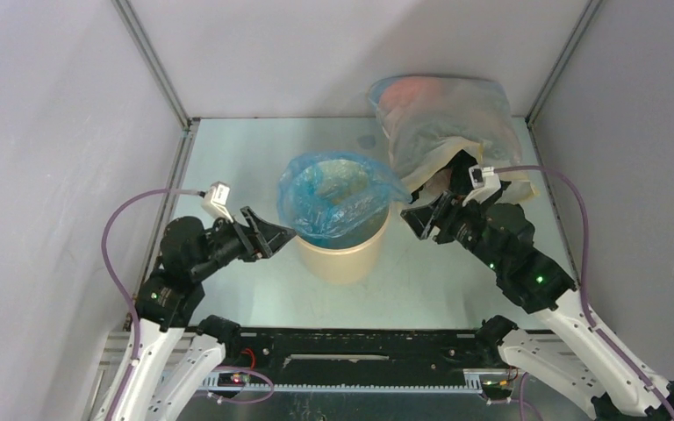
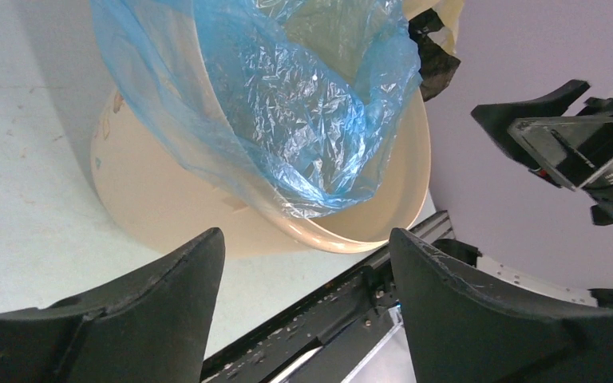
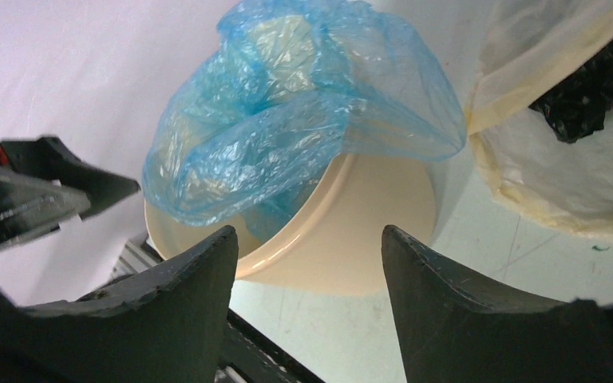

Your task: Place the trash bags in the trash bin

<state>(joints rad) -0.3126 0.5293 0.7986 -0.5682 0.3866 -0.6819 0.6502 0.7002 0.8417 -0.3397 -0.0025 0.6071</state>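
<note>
All round, pale grey panel walls (image 1: 53,132) with metal corner posts, closing in a pale greenish flat tabletop (image 1: 228,158), with room to the left and front. Against the far right corner, a large cloudy clear-and-beige plastic sack (image 1: 456,114), slumped, something black at its mouth, just behind the right arm's wrist. At mid-table, upright, the round tan cardboard-coloured bucket serving as trash bin (image 1: 344,256). Already in its mouth, the thin crinkly translucent light-blue plastic trash bag (image 1: 333,189): puffed above the rim, draped over the far and side edges, one flap poking out to the right, near rim bare. Likely not yet fully seated. Flanking the bin at upper-wall height: the left gripper (image 1: 274,230), black fingers spread wide, nothing held, tips just beside the bin's left wall, pointing at it; the right gripper (image 1: 414,221), equally wide and empty, pointing left, a little farther from the bin yet near the loose flap. Bag thus between the two, up and inward from each; left nearer the bin, right nearer the flap and probably better placed to tuck it down
</note>
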